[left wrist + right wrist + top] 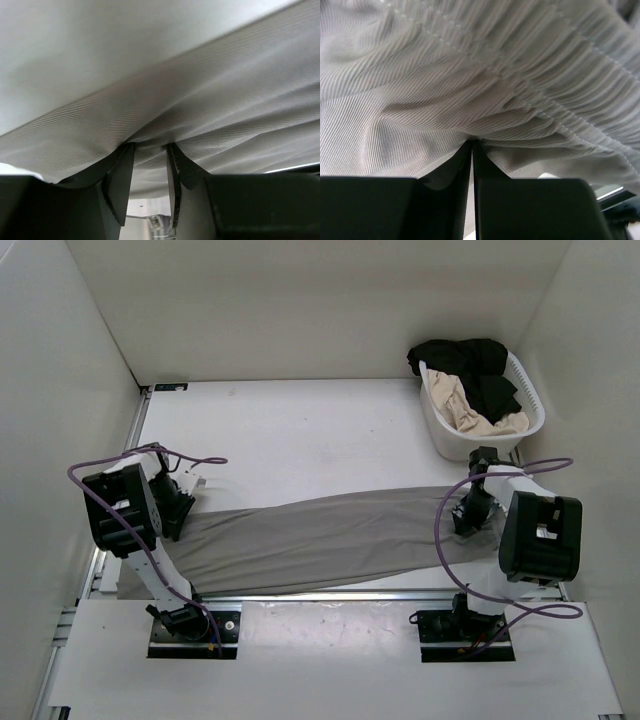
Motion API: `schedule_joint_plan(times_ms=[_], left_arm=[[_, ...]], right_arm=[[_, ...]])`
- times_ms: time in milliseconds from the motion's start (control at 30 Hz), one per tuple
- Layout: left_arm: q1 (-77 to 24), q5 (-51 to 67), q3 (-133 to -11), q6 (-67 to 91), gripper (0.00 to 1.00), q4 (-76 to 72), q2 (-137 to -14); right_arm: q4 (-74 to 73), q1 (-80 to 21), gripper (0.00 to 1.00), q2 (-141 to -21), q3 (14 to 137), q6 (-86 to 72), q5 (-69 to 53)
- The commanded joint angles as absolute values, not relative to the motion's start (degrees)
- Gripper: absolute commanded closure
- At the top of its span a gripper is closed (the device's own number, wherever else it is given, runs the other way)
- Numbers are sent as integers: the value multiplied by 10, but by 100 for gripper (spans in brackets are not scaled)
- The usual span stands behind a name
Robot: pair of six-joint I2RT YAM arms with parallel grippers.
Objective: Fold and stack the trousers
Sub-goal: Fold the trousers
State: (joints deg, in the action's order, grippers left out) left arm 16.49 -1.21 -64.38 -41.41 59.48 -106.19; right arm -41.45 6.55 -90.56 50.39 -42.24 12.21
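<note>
Nearest the arms' bases, the trousers point(320, 535) lay stretched full length across the table point(300, 430), roughly parallel to its near edge. They formed one long flat band from one gripper to the other.

At the left end, the left gripper point(186, 506) sat low over the leg ends. In its wrist view the fingers point(120, 180) stood a little apart, with a ridge of grey cloth bunched between their tips and creases running out from that spot. It looked to be still closing on the cloth rather than gripping it already.

At the right end, the right gripper point(468, 516) was down on the gathered waistband. Its wrist view showed the jaws pressed together with cloth drawn into them, a closed grip on the trousers.

Judged from this, the laying-out was done: the legs seemed to lie one over the other, straightened, with only the right end held so far. No crosswise fold had been made yet. The folding itself was therefore left, bringing one end over to the other, likely more than once, and then the stacking. Where the stack should go, the pictures did not tell.

Farther back, at the far right, a basket point(440, 435) held a black garment point(470, 360) and a cream garment point(465, 405), both heaped loosely and touched by neither gripper.
</note>
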Motion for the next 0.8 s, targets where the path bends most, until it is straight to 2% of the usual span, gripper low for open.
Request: schedule_joint_plan(times_ms=[0,133,300,500,567,700,733,767], left_arm=[[174,-24,-629,-374,57,526,-1072],[174,-24,-664,-344,61,488,-1134],[163,-11,-800,-309,62,474,-1220],[129,3,-910,-295,62,494,-1251],[123,11,-931,-290,62,494,-1258],[112,39,-1007,-280,59,537,-1280],[112,49,-1020,-279,58,554,-1281],[112,57,-1020,-279,55,571,-1270]], right_arm=[[-410,60,91,-938,507,-489,161],[-410,71,90,-962,548,-515,180],[-397,71,87,-1006,626,-517,194],[-402,71,85,-1012,679,-504,189],[-393,71,80,-991,666,-504,183],[-348,71,62,-952,635,-480,152],[-330,71,50,-936,635,-443,136],[-330,66,42,-927,635,-425,117]])
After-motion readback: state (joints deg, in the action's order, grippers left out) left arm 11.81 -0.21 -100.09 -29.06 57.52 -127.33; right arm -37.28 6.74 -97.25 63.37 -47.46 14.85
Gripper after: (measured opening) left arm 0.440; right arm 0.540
